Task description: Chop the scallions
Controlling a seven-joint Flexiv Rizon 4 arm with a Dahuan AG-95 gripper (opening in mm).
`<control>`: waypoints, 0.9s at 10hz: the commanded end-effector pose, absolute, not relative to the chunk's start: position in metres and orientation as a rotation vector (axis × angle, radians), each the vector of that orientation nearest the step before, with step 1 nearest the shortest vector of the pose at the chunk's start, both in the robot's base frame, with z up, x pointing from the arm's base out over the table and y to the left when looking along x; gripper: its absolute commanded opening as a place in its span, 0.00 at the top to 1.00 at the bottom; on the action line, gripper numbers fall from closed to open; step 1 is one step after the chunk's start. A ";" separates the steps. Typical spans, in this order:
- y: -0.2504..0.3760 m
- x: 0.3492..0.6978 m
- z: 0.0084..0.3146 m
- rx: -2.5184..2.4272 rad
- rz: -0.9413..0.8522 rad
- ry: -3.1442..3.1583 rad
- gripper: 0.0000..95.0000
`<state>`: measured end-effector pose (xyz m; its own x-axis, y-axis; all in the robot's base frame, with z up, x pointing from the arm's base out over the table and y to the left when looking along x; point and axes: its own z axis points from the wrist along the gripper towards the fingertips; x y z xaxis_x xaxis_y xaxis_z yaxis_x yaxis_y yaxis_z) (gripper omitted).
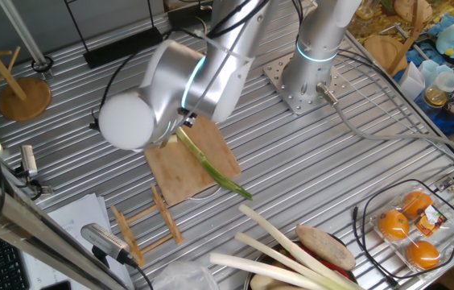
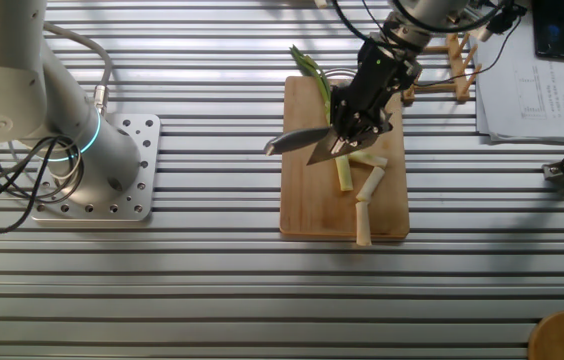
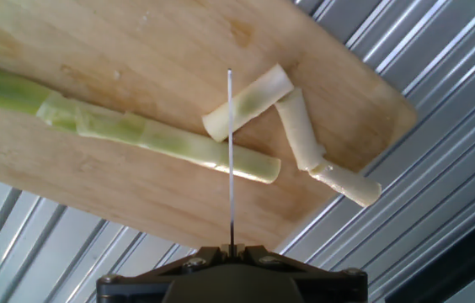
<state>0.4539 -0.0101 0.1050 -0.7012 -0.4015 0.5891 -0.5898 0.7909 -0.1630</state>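
- The scallion point(image 3: 136, 135) is a long slim stalk, pale whitish-green at its cut end and shading to dark leaf; it lies across the wooden cutting board point(image 2: 307, 190) with its green tip point(image 1: 239, 189) hanging over one edge.
- Three short cut pieces point(image 3: 301, 135) lie close beside the stalk's cut end near the board's corner, tube-shaped and pale, two of them touching in a bent line.
- The board is a plain light-brown rectangle with a faint grain and a few dull stains.
- The gripper point(image 2: 362, 95) is a dark two-finger hand closed around a knife point(image 2: 302, 140), whose grey metal blade juts out sideways above the board.
- In the hand view the blade appears edge-on as a thin bright line crossing the stalk close to its cut end; whether it touches the scallion is hard to tell from here.
- The table point(image 2: 212, 290) is ribbed silver metal, its ridges running lengthwise.
- Thicker cream-coloured stalks point(image 1: 291, 250) lie near the table's edge, well apart from the board.
- A wire basket holds oranges point(image 1: 408, 229) in clear wrap with a small label too small to read.
- A small wooden rack point(image 1: 142, 221) lies just beside the board.
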 end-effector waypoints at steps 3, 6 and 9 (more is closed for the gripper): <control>-0.015 0.452 0.104 0.740 0.468 -2.437 1.00; -0.022 0.449 0.102 0.750 0.480 -2.435 1.00; -0.024 0.449 0.100 0.745 0.514 -2.432 1.00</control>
<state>0.4488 -0.0230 0.1009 -0.6998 -0.3941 0.5958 -0.6013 0.7753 -0.1933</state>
